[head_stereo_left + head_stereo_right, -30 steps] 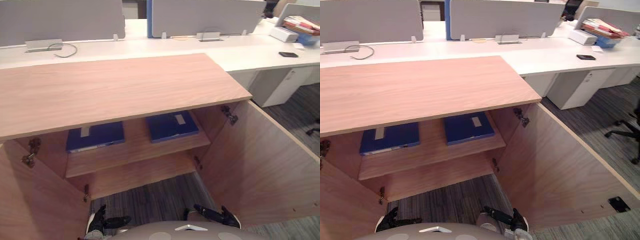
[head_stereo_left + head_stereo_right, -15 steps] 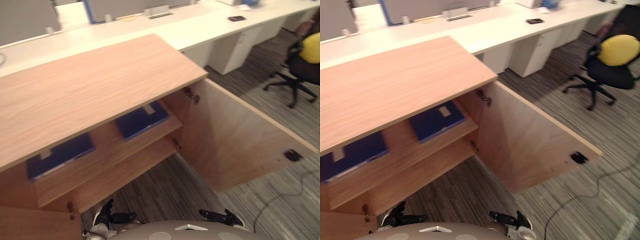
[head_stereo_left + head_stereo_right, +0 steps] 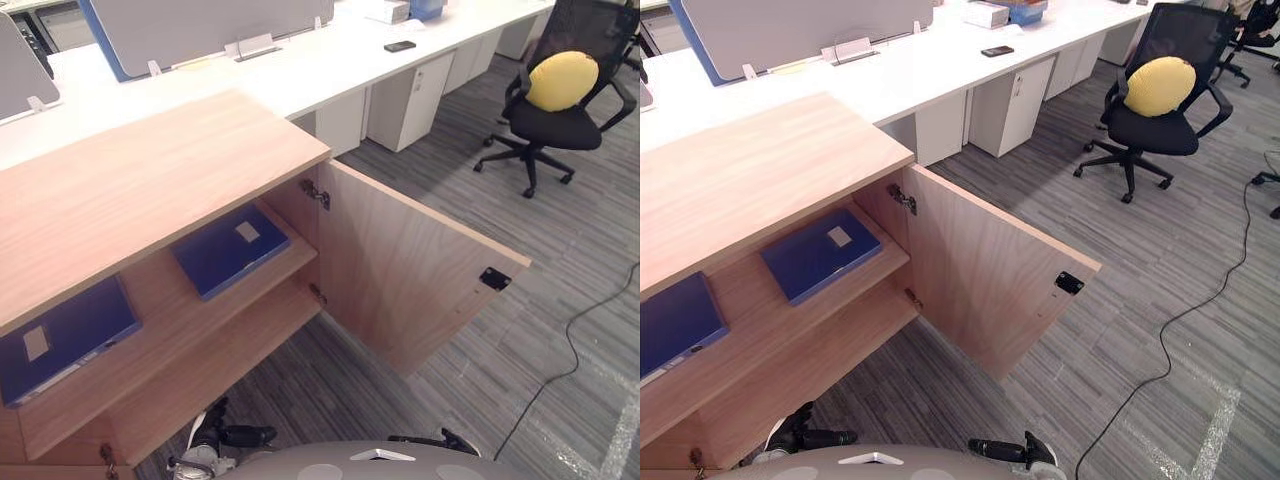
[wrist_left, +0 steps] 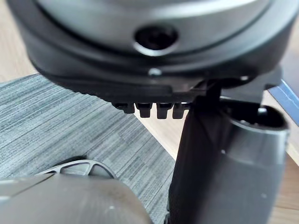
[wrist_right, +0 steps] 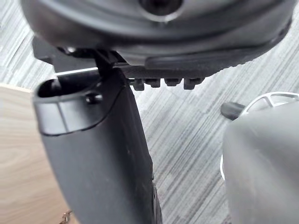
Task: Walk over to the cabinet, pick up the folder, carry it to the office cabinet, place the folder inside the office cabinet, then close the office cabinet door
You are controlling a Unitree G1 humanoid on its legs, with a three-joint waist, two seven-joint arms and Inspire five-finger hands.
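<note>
Two blue folders lie flat on the upper shelf of the wooden cabinet (image 3: pixel 130 190): one (image 3: pixel 230 248) near the right end, the other (image 3: pixel 60 335) at the left. Both cabinet doors stand open; the right door (image 3: pixel 410 270) swings out over the carpet. The lower shelf (image 3: pixel 200 370) is bare. My left hand (image 4: pixel 149 46) hangs low with its fingers (image 4: pixel 149 109) straight and its thumb (image 4: pixel 224 158) relaxed, holding nothing. My right hand (image 5: pixel 154 37) hangs the same way over the grey carpet, with nothing in it.
A long white desk (image 3: pixel 300 70) with grey partitions (image 3: pixel 200 20) runs behind the cabinet, a white drawer unit (image 3: pixel 410 95) under it. A black office chair with a yellow cushion (image 3: pixel 560 90) stands at the right. A black cable (image 3: pixel 570 350) trails over the carpet.
The whole picture has swung to the right, so the camera has moved; the chair and more carpet have come into view. The folders and cabinet doors have not moved.
</note>
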